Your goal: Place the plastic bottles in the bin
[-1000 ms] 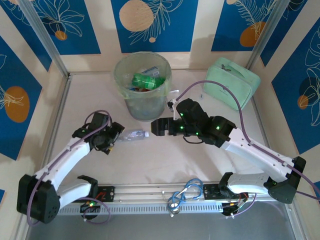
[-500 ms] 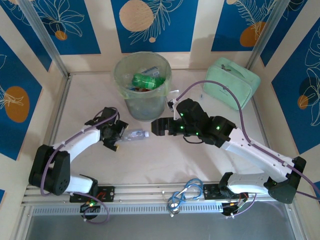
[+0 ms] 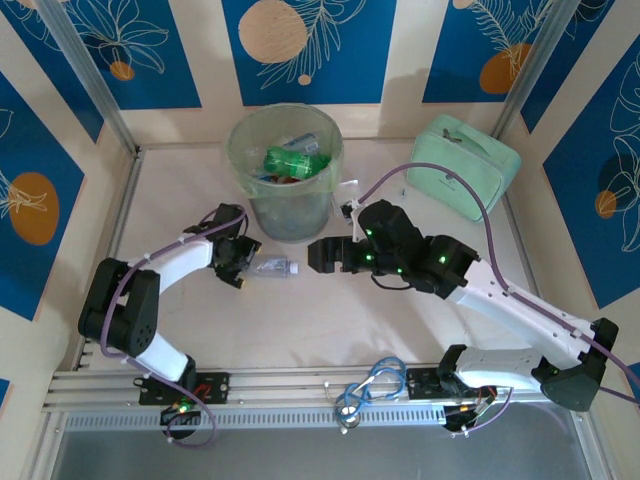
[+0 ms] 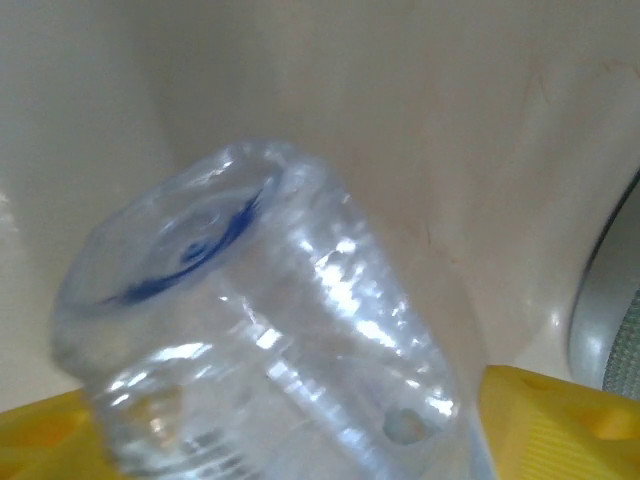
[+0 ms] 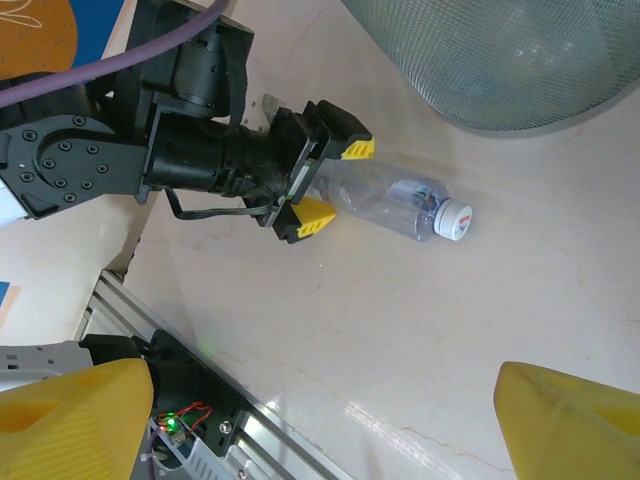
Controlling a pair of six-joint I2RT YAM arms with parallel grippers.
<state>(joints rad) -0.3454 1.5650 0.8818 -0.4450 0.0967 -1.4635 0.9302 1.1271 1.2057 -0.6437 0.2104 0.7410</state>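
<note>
At the near edge a grooved aluminium rail (image 3: 300, 385) carries both arm bases, with a coil of blue and white cable (image 3: 368, 386) lying on it between them. Beyond the rail spreads the pale, glossy cream counter (image 3: 300, 325).

The left fingers (image 5: 312, 218) reach in low over the counter and stand one on each side of the base end of a clear crushed plastic bottle with a blue label and white cap (image 5: 392, 202). Seen from the left wrist, the bottle (image 4: 270, 320) sits between the yellow pads (image 4: 560, 425); whether they press on it cannot be told. It lies on its side on the counter, cap pointing away from the left fingers (image 3: 243, 270) and towards the right fingers (image 3: 320, 255). Those hover just past the cap, spread wide with nothing between the yellow pads (image 5: 75, 425), and bare counter separates them from the bottle (image 3: 272, 268).

Just beyond both sets of fingers stands the tall round translucent pale-green plastic bin (image 3: 285, 215), its ribbed wall (image 5: 520, 70) close to the bottle. Inside it lie a green bottle (image 3: 295, 158) and other crushed ones.

Farther off, beyond the right fingers and to their right, a mint-green zippered soft case (image 3: 462, 165) rests near the back corner. Aluminium posts (image 3: 85, 75) frame cream walls hung with blue panels bearing orange discs and white leaf outlines (image 3: 300, 45).
</note>
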